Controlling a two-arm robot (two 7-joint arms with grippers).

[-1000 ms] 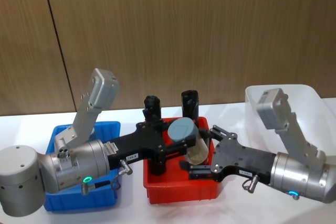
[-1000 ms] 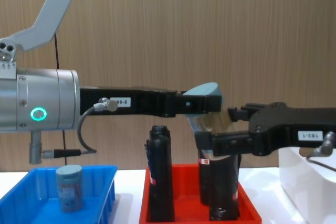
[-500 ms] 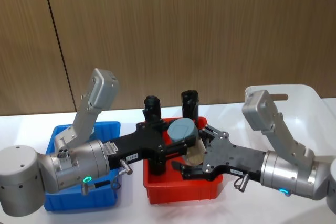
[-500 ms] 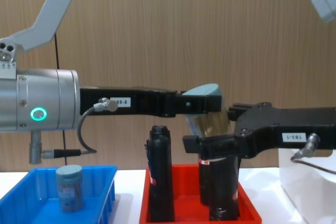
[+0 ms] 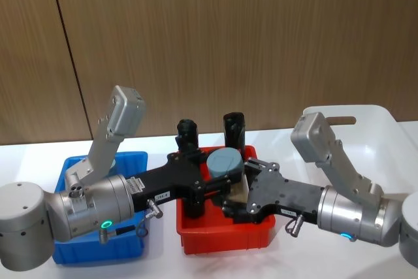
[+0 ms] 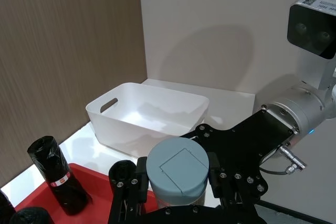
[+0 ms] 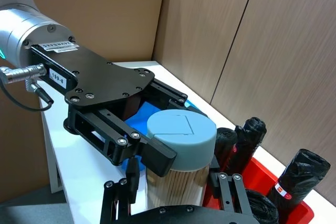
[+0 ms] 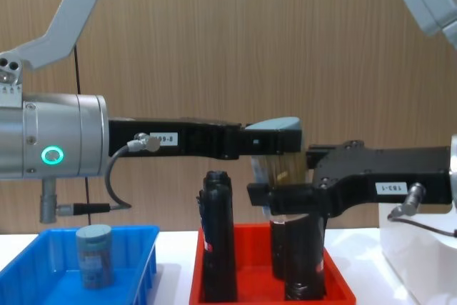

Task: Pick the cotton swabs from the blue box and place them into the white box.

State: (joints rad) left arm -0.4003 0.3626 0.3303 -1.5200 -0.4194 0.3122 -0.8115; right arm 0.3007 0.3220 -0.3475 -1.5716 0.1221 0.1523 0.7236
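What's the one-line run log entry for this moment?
left gripper: shut on clear grey-blue-lidded cotton swab tub above red plastic tray | right gripper: at tub's lower body | blue plastic bin: another tub inside

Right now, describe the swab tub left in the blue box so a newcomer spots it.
Find the blue box on the robot's left, beside the red tray. In it stands one small round tub with a grey-blue lid, upright and alone. Its twin is in the air over the red tray, clamped by the left gripper with the right gripper open around it.
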